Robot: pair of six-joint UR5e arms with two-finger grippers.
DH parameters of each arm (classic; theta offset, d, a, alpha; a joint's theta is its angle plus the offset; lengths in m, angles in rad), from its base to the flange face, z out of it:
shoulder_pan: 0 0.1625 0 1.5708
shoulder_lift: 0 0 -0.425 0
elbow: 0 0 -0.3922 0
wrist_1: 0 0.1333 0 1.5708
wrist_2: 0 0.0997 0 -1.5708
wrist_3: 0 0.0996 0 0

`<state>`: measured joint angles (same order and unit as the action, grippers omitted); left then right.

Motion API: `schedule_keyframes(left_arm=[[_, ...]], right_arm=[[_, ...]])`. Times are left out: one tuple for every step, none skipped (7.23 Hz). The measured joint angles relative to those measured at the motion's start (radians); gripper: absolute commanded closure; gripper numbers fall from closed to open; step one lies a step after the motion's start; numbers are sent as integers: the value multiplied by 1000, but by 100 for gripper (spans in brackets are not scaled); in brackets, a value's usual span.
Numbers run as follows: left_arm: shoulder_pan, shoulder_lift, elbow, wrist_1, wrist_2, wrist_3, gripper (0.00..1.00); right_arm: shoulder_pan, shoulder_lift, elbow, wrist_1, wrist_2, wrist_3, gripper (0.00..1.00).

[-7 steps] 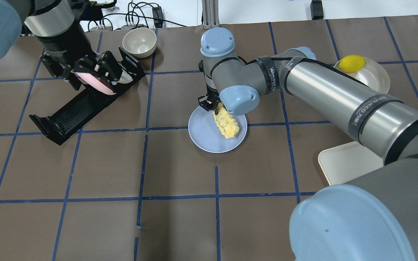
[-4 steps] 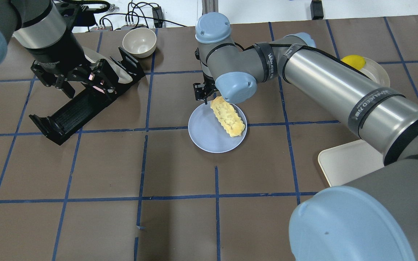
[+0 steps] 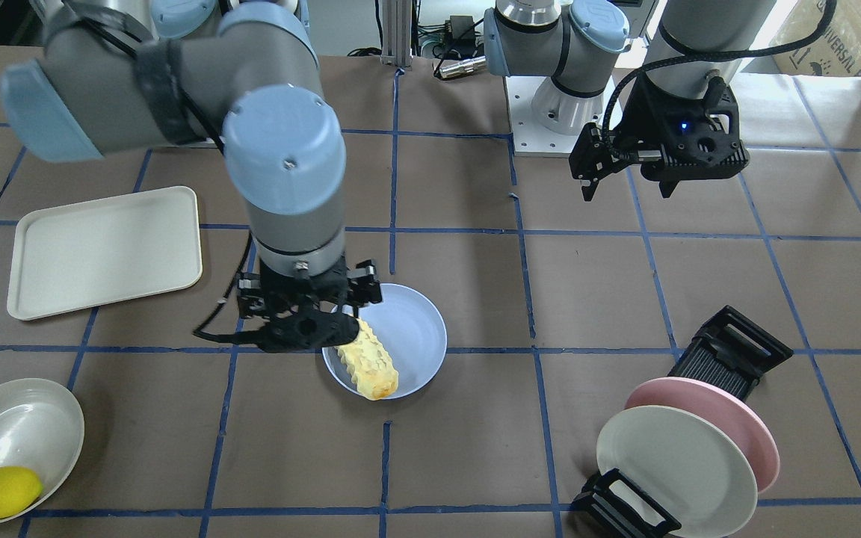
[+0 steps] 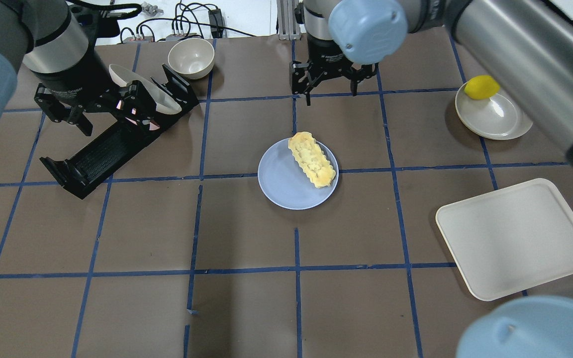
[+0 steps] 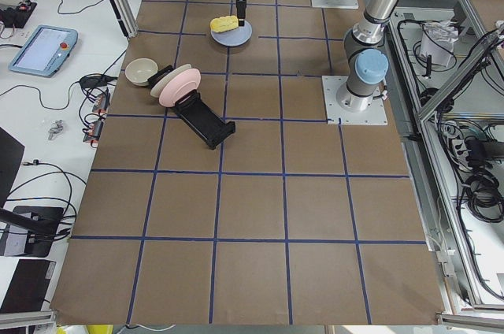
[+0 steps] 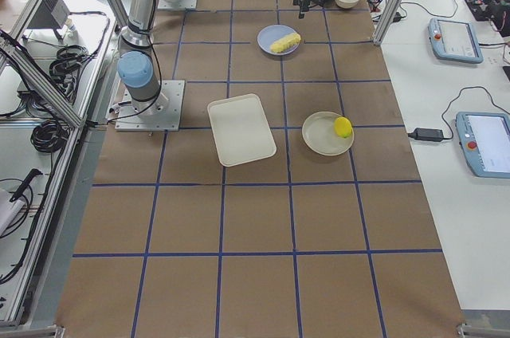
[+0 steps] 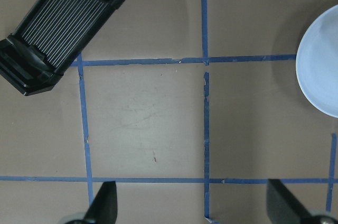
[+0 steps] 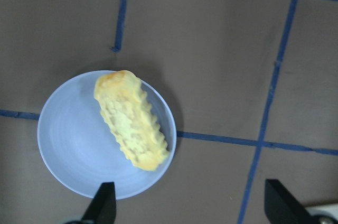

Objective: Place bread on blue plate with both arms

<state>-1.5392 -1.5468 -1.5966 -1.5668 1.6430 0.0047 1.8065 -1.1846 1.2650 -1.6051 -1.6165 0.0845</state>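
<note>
Bread [image 4: 312,159] on blue plate [image 4: 281,185]; left claw [image 7: 193,211], right claw [image 8: 190,207] agape, empty; rack [image 4: 92,154], lemon [image 4: 482,86], tray [image 4: 515,238] well apart.

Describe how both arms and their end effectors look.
The left arm and right arm are silver-grey tubes with round light-blue joint caps and black bands; a black cable runs down the left arm. The left end effector and right end effector are black, with two fingers.

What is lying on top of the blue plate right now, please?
The bread lies on the blue plate, along one side, with both ends near the rim. The plate surface beneath it is hidden.
</note>
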Motion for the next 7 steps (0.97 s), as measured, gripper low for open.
schedule_keyframes(left_arm=[[2,-4,8,-4,-1,-3,0],[3,-6,11,-6,-2,-5,0],[4,-7,13,-7,-4,-6,0],[8,-7,15,-7,-5,-6,0],[13,-8,17,-7,-10,-6,0],[17,-8,19,-7,-24,-6,0],[18,-7,26,-18,-38,-6,0]], right_arm=[[-52,-102,31,59,4,-49,0],[-85,-202,55,85,13,-77,0],[-100,-265,77,98,20,-89,1],[-108,-298,112,107,19,-93,2],[-112,-339,181,104,18,-96,2],[-114,-401,291,66,18,-97,1],[-113,-483,426,-17,17,-98,1]])
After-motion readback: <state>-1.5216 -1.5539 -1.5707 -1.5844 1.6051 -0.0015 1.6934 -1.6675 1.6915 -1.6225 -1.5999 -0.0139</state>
